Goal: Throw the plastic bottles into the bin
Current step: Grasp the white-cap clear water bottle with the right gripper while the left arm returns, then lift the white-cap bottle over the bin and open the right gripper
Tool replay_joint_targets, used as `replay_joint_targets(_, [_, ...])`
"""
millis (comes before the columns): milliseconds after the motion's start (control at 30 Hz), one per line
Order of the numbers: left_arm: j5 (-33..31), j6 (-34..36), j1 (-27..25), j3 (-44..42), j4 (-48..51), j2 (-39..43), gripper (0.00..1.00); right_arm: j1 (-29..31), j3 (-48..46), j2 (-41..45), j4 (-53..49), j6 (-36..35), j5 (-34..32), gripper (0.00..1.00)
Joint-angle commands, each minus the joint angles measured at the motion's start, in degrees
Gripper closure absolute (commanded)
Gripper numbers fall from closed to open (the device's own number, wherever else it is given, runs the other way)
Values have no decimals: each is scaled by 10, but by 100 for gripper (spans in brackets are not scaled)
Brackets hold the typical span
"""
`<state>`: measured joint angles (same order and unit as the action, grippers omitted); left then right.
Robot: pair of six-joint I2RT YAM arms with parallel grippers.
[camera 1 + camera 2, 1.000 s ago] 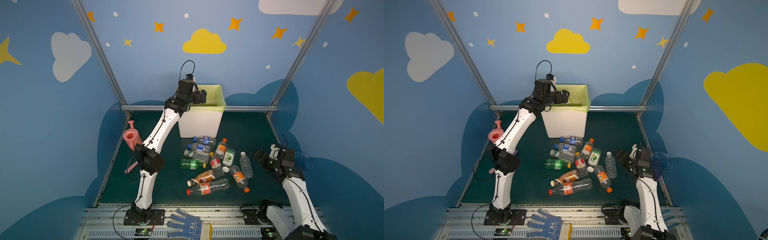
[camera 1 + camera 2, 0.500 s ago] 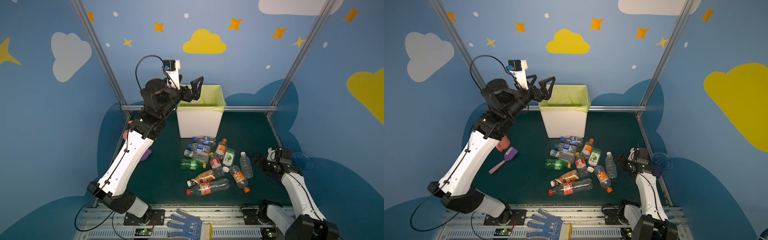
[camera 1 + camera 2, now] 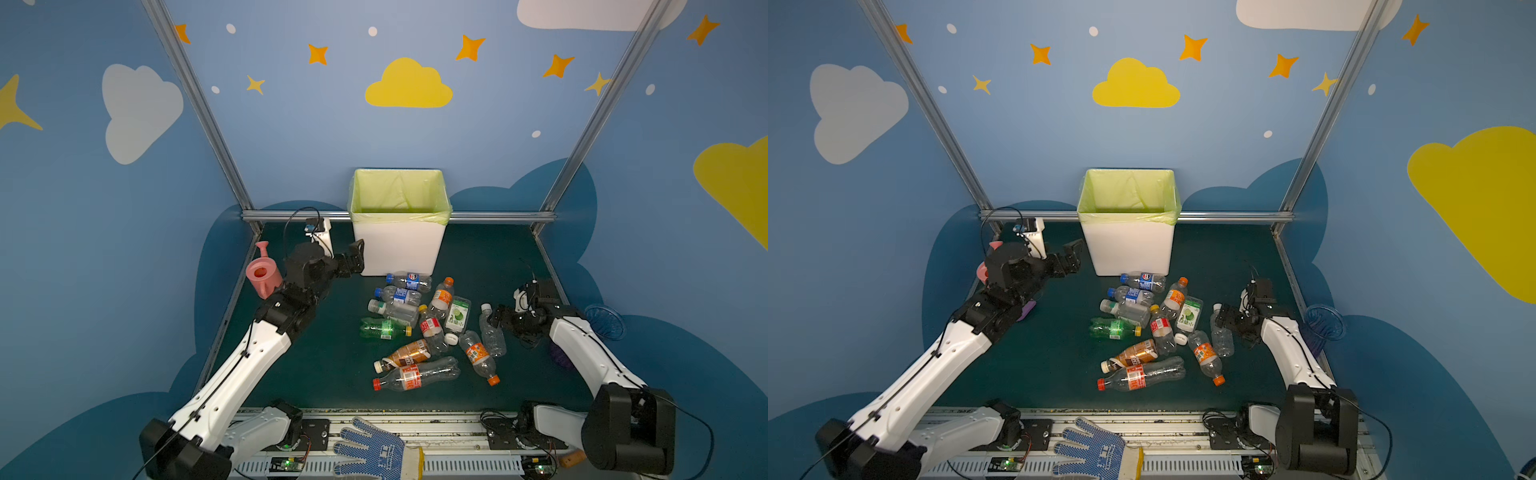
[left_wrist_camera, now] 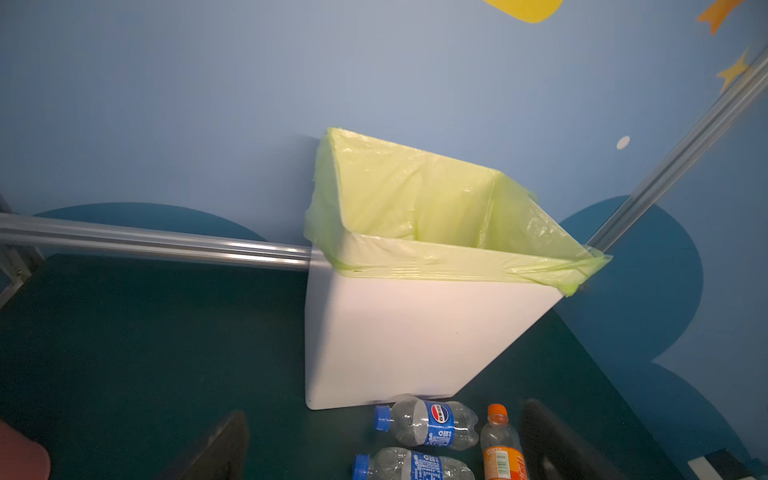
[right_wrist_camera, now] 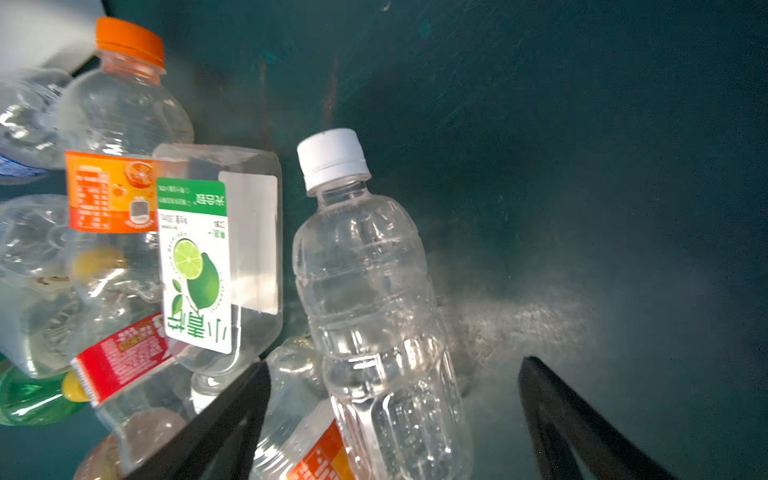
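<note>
Now my left end effector (image 3: 353, 259), apart and empty, has dropped from over the bin (image 3: 399, 249) to beside it, while my right end effector (image 5: 395, 363), also apart, straddles the next bottle (image 5: 374, 291) on the tabletop (image 3: 332, 365).

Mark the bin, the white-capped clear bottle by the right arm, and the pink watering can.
White plastic bin with yellow-green liner (image 3: 397, 249): a top view, front wall.
Clear white-capped plastic bottle (image 5: 365, 291): right wrist view, body.
Pink plastic watering can (image 3: 266, 281): a top view, body.
</note>
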<state>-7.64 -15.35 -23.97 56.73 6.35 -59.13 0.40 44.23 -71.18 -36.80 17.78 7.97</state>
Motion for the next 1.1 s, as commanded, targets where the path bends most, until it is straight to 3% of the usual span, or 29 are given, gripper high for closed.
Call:
replay_joint_targets(0, [-34,-52,12,-67,41,23,0,15,25,-22,-30,-25,-31,8])
replay_joint_targets(300, [-66,-139,40,-181,35,101,0,57,76,-112,-56,-40,-68,13])
replay_joint_targets(700, [-55,-151,59,-187,72,83,0,83,111,-189,-64,-43,-90,21])
replay_joint_targets(900, [-54,-152,63,-189,74,74,0,86,127,-211,-66,-46,-85,33])
replay_joint_targets(1067, [-51,-154,65,-190,74,68,0,86,164,-217,-70,-53,-53,49])
